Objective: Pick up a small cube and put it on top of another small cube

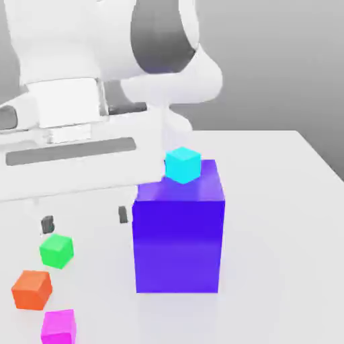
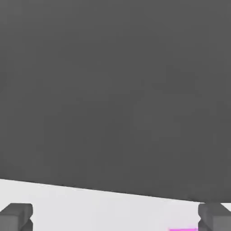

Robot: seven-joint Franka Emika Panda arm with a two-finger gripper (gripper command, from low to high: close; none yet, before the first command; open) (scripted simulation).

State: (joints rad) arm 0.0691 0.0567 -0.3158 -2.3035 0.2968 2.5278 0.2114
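Gripper: fingers wide apart. Exterior view: green cube, orange cube, cyan cube atop blue-violet block; hand view: only magenta sliver of magenta cube.

So there's this big blue-violet block standing upright on a pale table, with a cyan cube sitting on top. Over toward the exterior view's left you've got a green cube and an orange one near each other, both tilted differently. Plain grey backdrop behind it all, btw.
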